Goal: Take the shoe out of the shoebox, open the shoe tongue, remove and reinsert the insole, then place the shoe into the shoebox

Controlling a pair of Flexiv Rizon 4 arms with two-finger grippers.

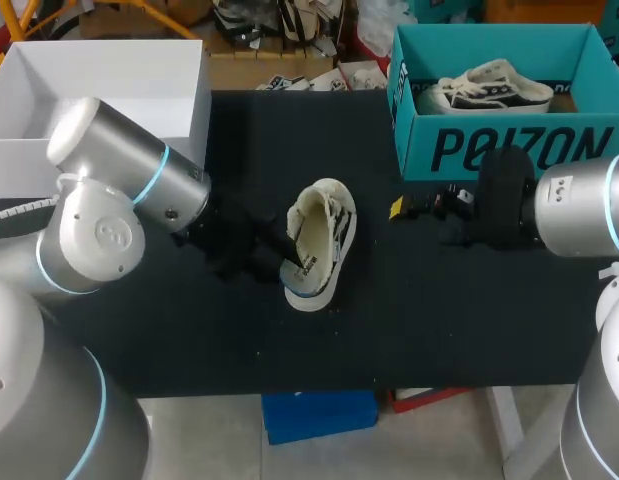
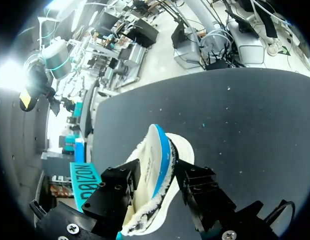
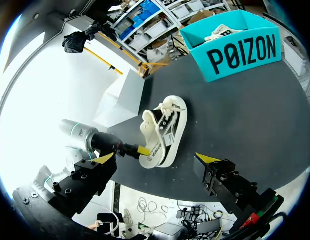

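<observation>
Shoe point(image 1: 319, 240) lies on its side mid-counter point(image 1: 439, 320), long axis near-to-far, toe far. Left pincer point(image 2: 157, 175) clamps the heel end. Right pincer point(image 3: 157, 158) gapes wide, empty, right of the shoe, nearer the far-right shoebox point(image 1: 489, 150).

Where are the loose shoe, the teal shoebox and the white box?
loose shoe point(image 1: 321, 238), head view, on its laced upper.
teal shoebox point(image 1: 509, 150), head view, on its front wall.
white box point(image 1: 194, 100), head view, on its right wall.
</observation>
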